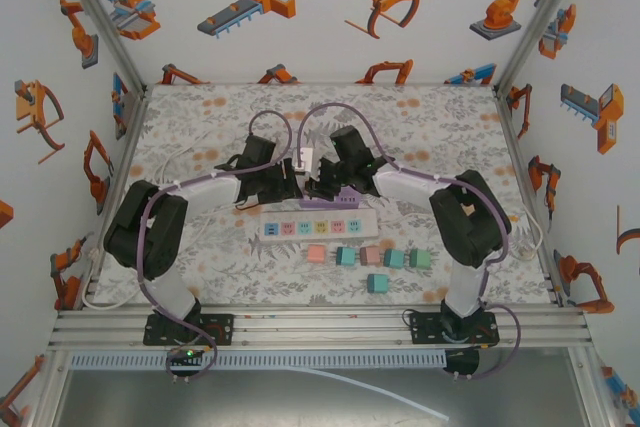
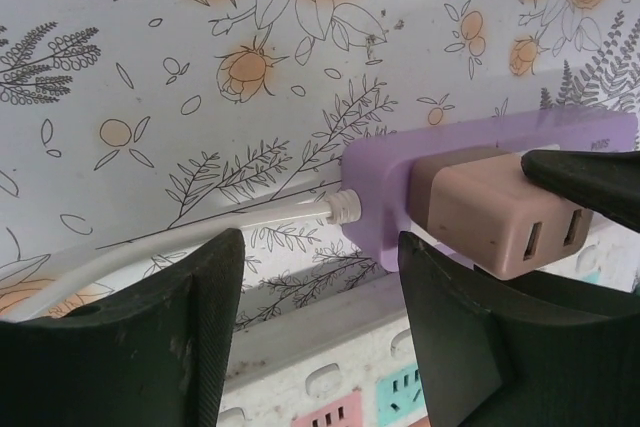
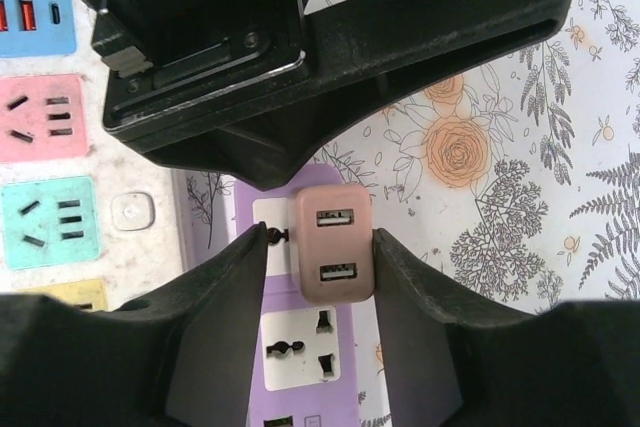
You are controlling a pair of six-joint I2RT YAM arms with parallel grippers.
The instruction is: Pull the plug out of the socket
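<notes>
One plug [image 3: 335, 244] between right gripper [image 3: 320, 242] fingers

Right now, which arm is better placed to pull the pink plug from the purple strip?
Right. The right gripper brackets the pink plug on both sides, close to a grip. The left gripper sits over the end of the purple strip, better suited to bracing it, I'd judge.

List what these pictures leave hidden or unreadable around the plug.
Left wrist: prongs of the boxy pink-brown USB plug, buried in the purple plastic socket strip.
Right wrist: the strip's lower end, cut off by the bottom edge.
Top external: the plug, too small to make out.
</notes>
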